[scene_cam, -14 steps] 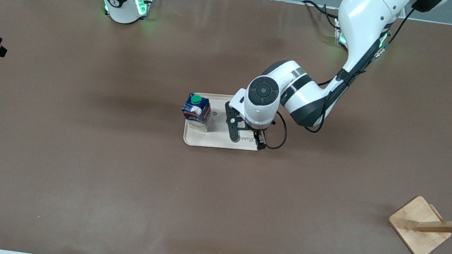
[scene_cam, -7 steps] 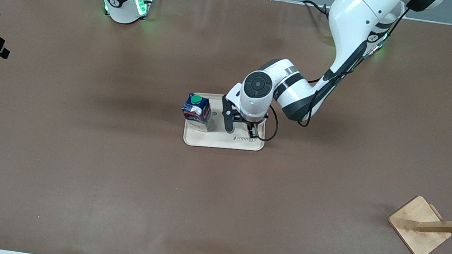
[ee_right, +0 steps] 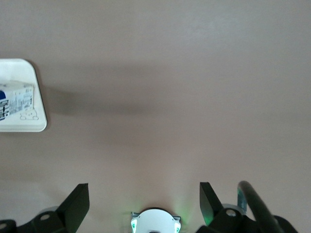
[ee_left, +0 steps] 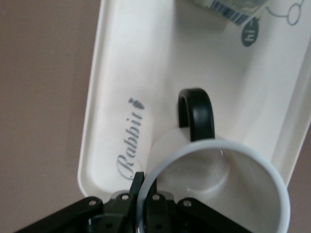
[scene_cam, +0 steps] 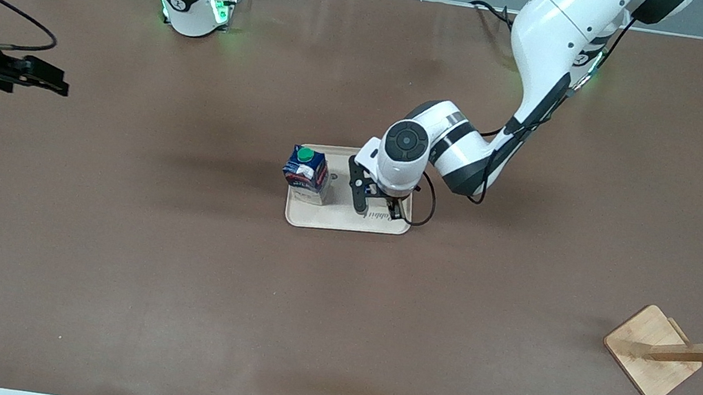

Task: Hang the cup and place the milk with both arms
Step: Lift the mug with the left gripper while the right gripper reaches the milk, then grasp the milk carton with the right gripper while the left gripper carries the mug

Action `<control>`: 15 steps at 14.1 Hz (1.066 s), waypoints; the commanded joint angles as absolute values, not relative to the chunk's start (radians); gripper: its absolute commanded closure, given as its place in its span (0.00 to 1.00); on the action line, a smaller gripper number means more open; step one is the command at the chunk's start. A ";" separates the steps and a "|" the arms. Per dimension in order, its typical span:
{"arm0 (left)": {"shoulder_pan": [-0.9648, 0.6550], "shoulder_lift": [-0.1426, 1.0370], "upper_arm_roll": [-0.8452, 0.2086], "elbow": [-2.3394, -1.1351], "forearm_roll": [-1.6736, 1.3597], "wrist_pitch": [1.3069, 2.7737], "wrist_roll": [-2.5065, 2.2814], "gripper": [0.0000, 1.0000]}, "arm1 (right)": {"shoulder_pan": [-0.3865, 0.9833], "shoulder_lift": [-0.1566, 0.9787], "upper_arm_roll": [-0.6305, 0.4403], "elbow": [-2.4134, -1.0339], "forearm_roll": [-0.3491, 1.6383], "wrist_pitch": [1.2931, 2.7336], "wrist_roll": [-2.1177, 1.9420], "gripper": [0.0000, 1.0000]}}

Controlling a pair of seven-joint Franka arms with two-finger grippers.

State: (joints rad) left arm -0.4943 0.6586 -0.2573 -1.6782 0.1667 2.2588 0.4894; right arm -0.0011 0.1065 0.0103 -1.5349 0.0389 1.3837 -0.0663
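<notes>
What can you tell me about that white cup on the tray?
The cup is a small white mug, glossy like ceramic, with a black loop handle. It stands upright and empty on the pale tray, at the end toward the left arm, with the milk carton at the tray's other end. The left tool is shut on its rim, pinching the wall about a quarter turn round from the handle. From the front, the arm hides it.

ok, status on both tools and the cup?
Left tool shut on cup rim, over the tray. Right tool open, moving in over bare table at its own end. Milk standing on tray beside cup. Rack path unobstructed.
</notes>
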 commanded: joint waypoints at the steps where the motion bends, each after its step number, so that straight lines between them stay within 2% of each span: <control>1: -0.466 0.598 -0.262 -1.678 0.164 2.192 0.468 1.00 | 0.008 0.127 0.009 -1.569 0.090 1.397 -0.063 0.00; 4: -0.448 0.525 -0.262 -1.671 0.105 2.108 0.468 1.00 | 0.024 0.121 0.011 -1.656 0.181 1.477 0.016 0.00; 6: -0.381 0.468 -0.262 -1.654 0.036 2.028 0.468 1.00 | 0.084 0.120 0.011 -1.698 0.228 1.523 0.183 0.00; 10: -0.241 0.402 -0.262 -1.540 0.015 1.838 0.465 1.00 | 0.306 0.124 0.009 -1.773 0.230 1.716 0.519 0.00; 12: -0.154 0.382 -0.262 -1.505 0.005 1.801 0.454 1.00 | 0.417 0.158 0.009 -1.804 0.229 1.837 0.671 0.00; 15: 0.001 0.353 -0.264 -1.502 -0.011 1.760 0.463 1.00 | 0.507 0.204 0.009 -1.805 0.229 1.922 0.755 0.00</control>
